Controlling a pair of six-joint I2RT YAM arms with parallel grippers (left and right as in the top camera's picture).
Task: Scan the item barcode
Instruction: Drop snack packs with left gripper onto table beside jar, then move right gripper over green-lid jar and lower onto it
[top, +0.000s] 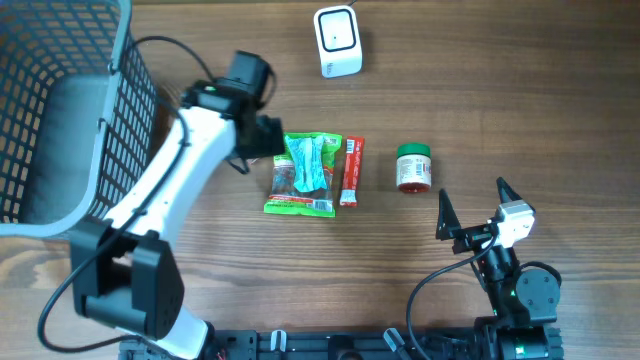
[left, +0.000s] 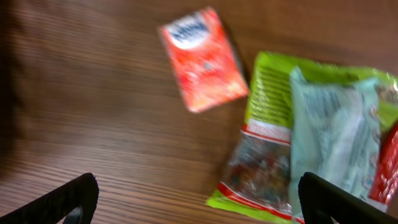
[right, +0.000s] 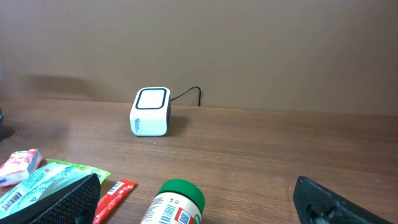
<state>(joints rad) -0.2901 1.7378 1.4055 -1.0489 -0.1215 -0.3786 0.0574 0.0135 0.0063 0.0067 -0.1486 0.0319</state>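
A white barcode scanner (top: 338, 42) (right: 151, 111) stands at the back of the table. In the middle lie a green snack bag (top: 298, 197) (left: 267, 137) with a pale blue packet (top: 308, 165) (left: 333, 134) on it, a red stick pack (top: 349, 170) (right: 114, 198) and a green-lidded jar (top: 413, 167) (right: 174, 204) on its side. A small red packet (left: 203, 59) (right: 18, 165) lies flat left of the bag. My left gripper (top: 264, 136) (left: 200, 198) hovers open over the bag's left edge, holding nothing. My right gripper (top: 473, 196) (right: 202, 202) is open, just short of the jar.
A grey wire basket (top: 60, 110) fills the left end of the table, and the left arm (top: 170, 180) passes beside it. The scanner's cable (right: 186, 93) runs off toward the back wall.
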